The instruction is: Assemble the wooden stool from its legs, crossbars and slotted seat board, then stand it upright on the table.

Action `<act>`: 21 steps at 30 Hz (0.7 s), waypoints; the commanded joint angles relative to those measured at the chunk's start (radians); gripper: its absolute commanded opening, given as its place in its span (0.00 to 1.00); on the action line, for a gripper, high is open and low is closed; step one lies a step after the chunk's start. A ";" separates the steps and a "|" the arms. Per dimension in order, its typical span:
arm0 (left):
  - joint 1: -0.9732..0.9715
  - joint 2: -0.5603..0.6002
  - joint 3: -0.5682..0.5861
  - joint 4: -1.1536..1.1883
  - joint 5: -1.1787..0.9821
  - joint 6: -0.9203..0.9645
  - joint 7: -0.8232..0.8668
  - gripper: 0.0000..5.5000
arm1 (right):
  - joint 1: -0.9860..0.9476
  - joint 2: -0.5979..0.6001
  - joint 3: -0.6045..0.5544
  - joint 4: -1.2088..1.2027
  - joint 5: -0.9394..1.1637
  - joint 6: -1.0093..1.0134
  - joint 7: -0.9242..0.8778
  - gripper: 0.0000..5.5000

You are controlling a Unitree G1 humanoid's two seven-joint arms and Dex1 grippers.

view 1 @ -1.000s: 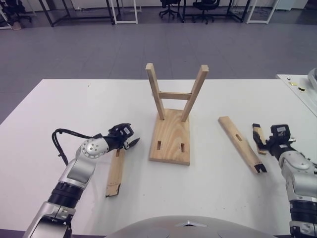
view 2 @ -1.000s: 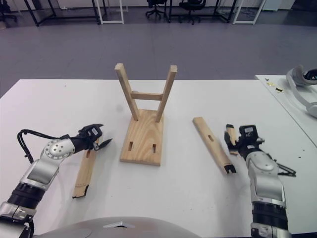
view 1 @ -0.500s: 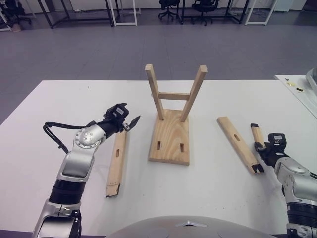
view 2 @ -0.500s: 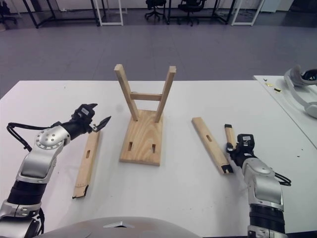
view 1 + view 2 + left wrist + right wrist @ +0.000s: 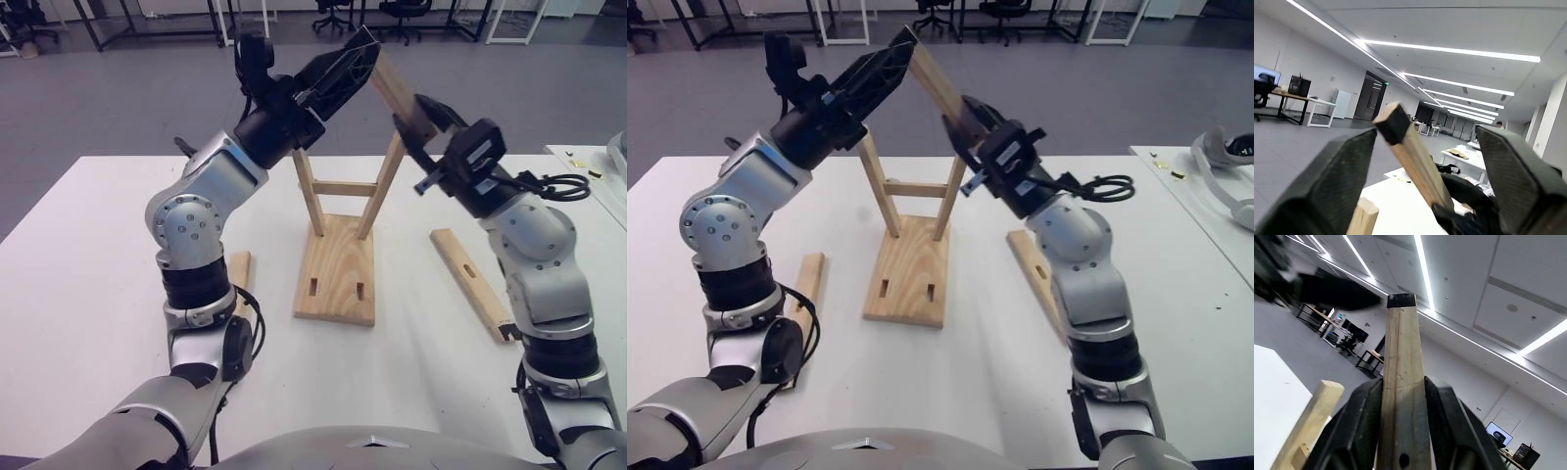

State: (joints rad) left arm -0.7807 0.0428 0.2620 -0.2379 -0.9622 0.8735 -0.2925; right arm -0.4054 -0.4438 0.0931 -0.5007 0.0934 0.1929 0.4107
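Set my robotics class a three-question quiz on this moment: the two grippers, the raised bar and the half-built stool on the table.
1. True or false: the right gripper is shut on the short wooden bar held up in the air.
2. How many upright wooden legs stand fitted in the pale wooden seat board? A. one B. two C. four
3. Fill in: the left gripper is ___ around the bar's upper end.

Key: 1 true; 2 B; 3 open.
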 commanded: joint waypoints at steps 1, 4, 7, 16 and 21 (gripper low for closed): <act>-0.022 0.003 0.046 -0.011 -0.107 0.012 0.064 0.55 | -0.027 0.018 0.018 -0.051 0.008 0.029 0.013 0.24; 0.009 0.022 0.034 -0.021 -0.129 0.017 0.083 0.47 | -0.029 0.025 0.014 -0.057 0.006 0.033 0.010 0.24; 0.019 0.041 0.030 -0.032 -0.150 0.010 0.088 0.37 | -0.025 0.026 0.023 -0.051 -0.003 0.029 0.013 0.24; 0.021 0.057 0.031 -0.035 -0.208 -0.009 0.102 0.10 | -0.014 0.025 0.041 -0.047 0.000 0.029 0.040 0.24; 0.096 0.130 0.046 -0.117 -0.190 -0.020 0.114 0.07 | 0.011 0.017 0.050 -0.058 0.029 0.097 0.061 0.37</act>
State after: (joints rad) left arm -0.7393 0.1164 0.2973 -0.3016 -1.1751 0.8627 -0.1878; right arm -0.4160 -0.4160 0.1291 -0.5474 0.1122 0.2439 0.4495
